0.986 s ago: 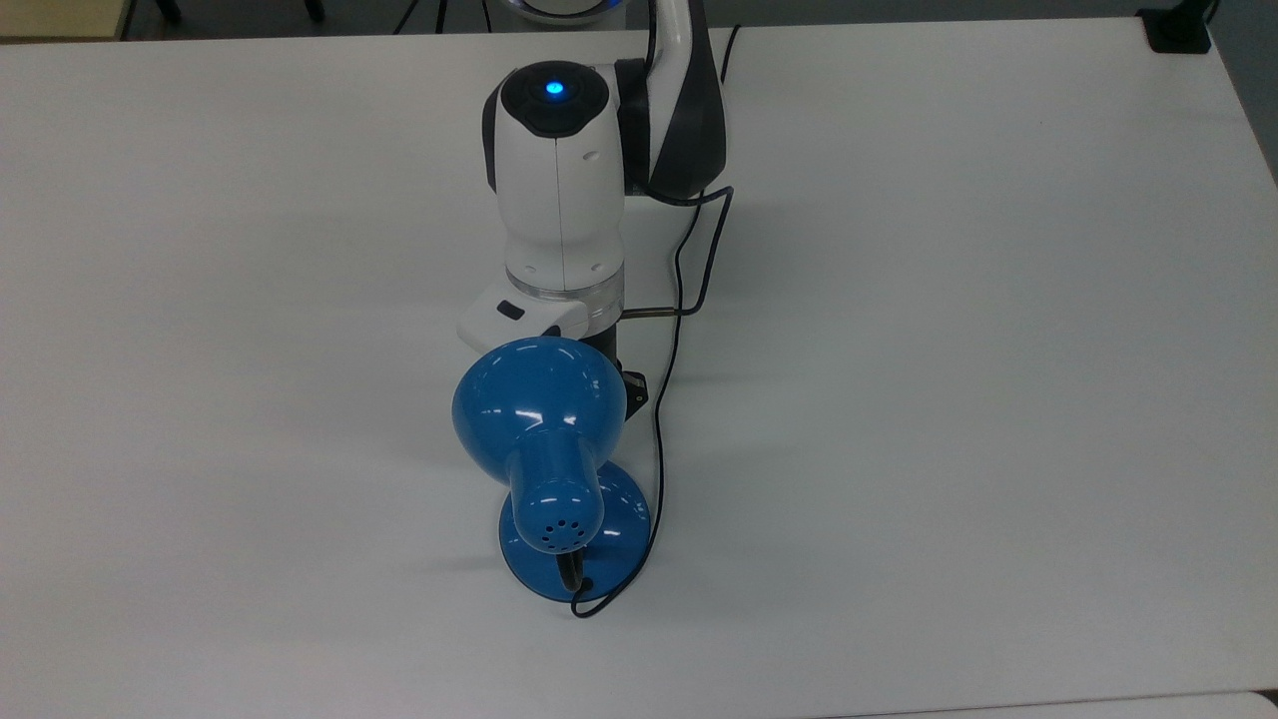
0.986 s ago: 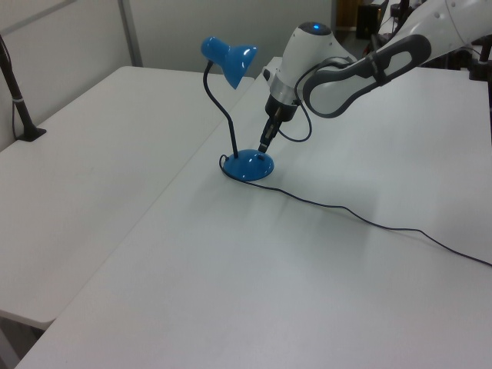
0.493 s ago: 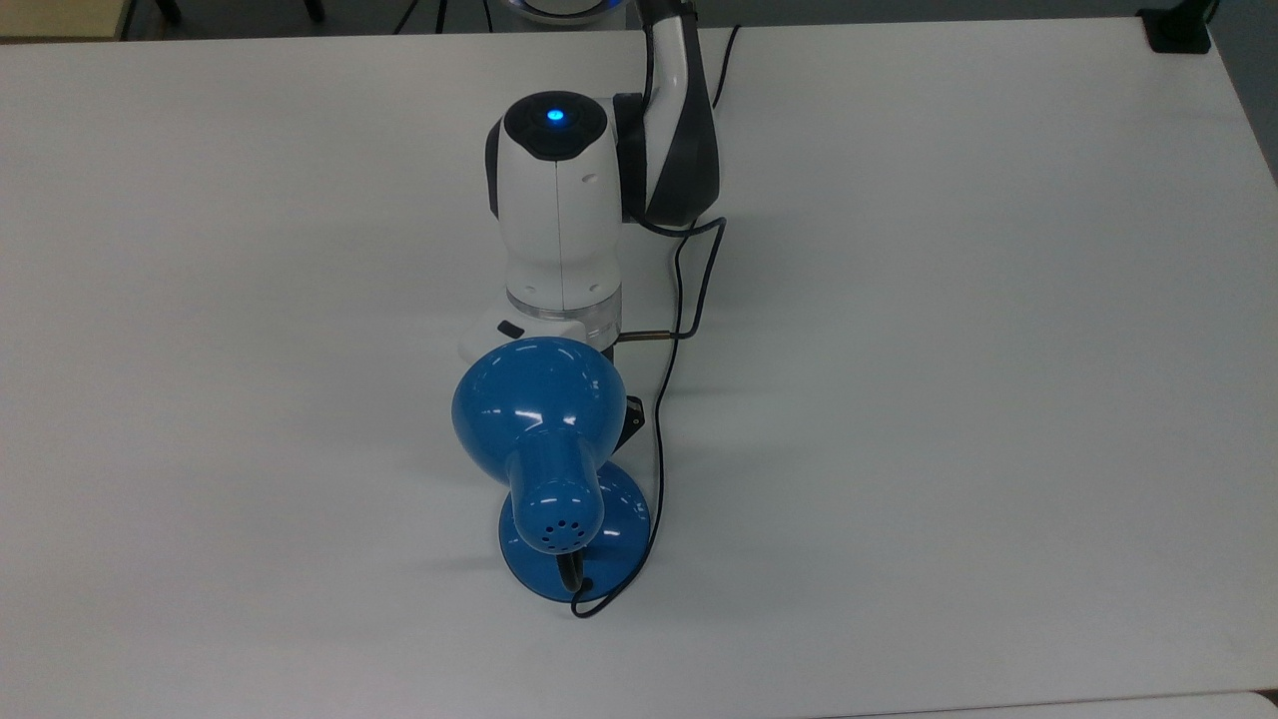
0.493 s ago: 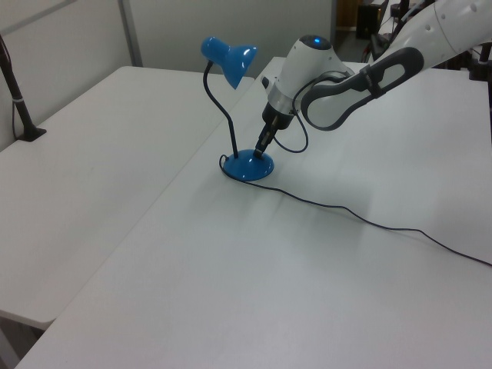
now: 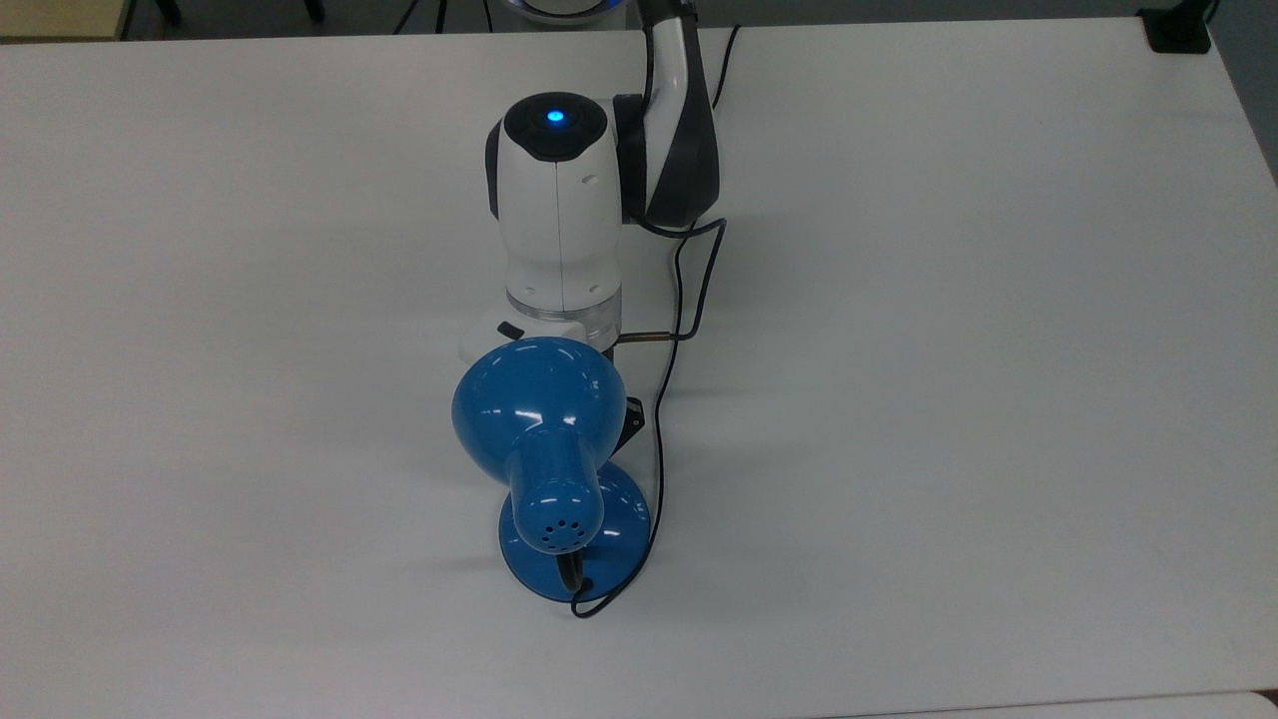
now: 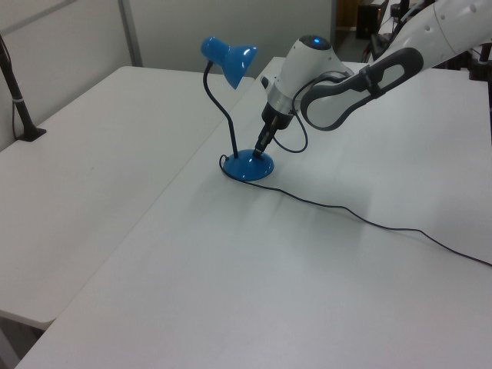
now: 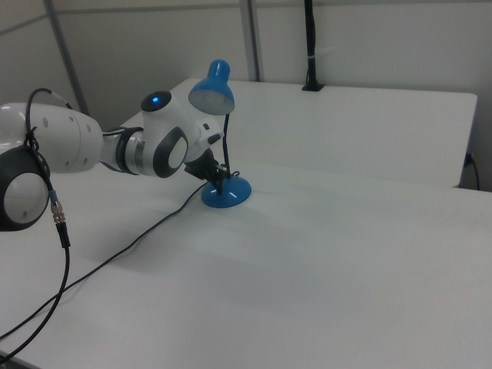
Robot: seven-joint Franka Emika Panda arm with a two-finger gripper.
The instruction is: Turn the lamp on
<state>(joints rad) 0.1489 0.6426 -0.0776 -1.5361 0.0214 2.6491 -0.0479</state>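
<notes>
**Pressing at the lamp base: single-arm entry, switch step in hand**

Reaching down at a slant, the gripper (image 6: 259, 147) has its dark tip at the upper face of the lamp's round base (image 6: 247, 165), on the side toward the arm; whether it touches or hovers just above cannot be told. State of the hand: closed.

Item 1, the lamp (image 5: 544, 439). Stands near the middle of the white table (image 5: 949, 399). In the top view the arm comes in from 12 o'clock and the base lies at 6 o'clock of the shade. Glossy blue metal with bright highlights; bell-shaped shade (image 7: 211, 94) facing the arm, vent holes in its narrow cap (image 5: 557, 526), thin dark curved stem (image 6: 223, 115), flat round foot. The shade shows no glow, so the lamp reads as unlit.

Item 2, thin black cord (image 6: 361, 219). Leaves the base and trails away across the table at about 4 o'clock in the left view.

Item 3, arm (image 7: 92, 146). White shell, dark joint covers, blue indicator light on the wrist.

Handling note (judgement): the switch probably sits on the base near the tip. Press straight down, gently and centred; the foot is light and smooth, and a sideways push could slide or tip the lamp. Keep clear of the stem and the overhanging shade.
</notes>
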